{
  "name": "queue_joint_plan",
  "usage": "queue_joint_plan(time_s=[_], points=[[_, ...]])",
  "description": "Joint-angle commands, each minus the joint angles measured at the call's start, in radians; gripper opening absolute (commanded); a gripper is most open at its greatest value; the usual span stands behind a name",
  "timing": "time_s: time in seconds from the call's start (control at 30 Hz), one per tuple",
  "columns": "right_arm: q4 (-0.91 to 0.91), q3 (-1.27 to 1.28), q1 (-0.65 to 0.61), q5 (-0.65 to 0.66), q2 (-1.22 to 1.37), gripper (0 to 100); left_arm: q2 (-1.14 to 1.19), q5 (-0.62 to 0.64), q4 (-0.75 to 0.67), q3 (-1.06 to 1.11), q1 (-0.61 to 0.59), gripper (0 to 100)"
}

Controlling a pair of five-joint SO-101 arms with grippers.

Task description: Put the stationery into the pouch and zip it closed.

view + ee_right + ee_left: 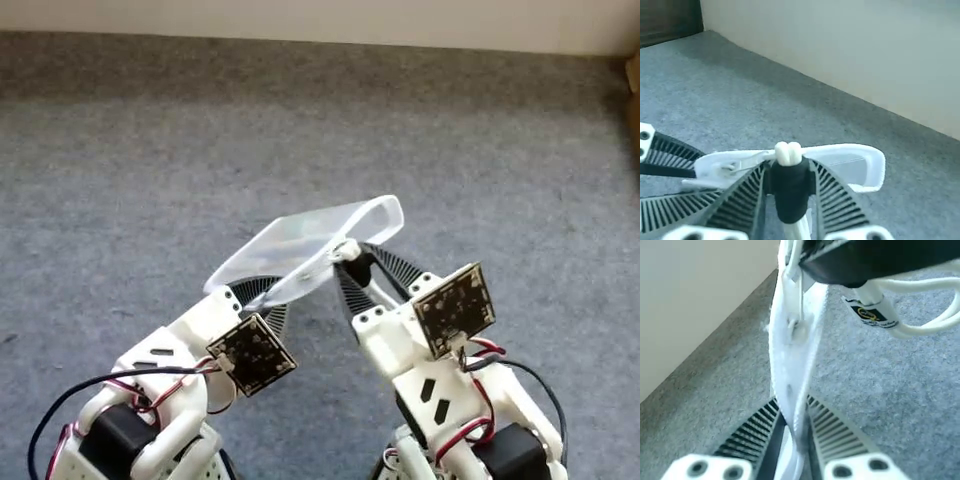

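A translucent white pouch (300, 240) hangs in the air over the grey carpet, held between both arms. My left gripper (268, 300) is shut on the pouch's lower edge (790, 370), which runs up from between its ribbed fingers (752, 432); the zipper slider (795, 326) shows higher on that edge. My right gripper (788, 175) is shut on a black item (790, 192) with a white tip (788, 152), held right against the pouch's rim (860, 150). In the high view the right gripper (352, 262) meets the pouch right of its middle. White cord loops with a tag (872, 315) hang beside the black item.
Grey carpet (150, 150) spreads all round under the arms. A pale wall (865, 60) runs along the carpet's far edge. Both arm bases and their wires (60, 410) crowd the near edge.
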Motion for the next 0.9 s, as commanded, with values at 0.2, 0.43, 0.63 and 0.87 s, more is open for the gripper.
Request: queue_joint_plan(time_s=[0.2,0.43,0.63,0.87], points=[[-0.113,0.005,0.094,-0.006,-0.007,0.5,0.002,0.003,0.021,-0.087,-0.070,1],[-0.159,0.016,0.140,-0.006,-0.005,0.5,-0.068,0.003,0.083,-0.116,-0.068,1],[-0.159,0.016,0.159,0.044,-0.005,0.5,-0.159,0.035,0.127,-0.139,-0.070,1],[-0.211,0.064,0.179,0.055,-0.007,0.5,-0.151,0.043,0.129,-0.153,-0.097,1]])
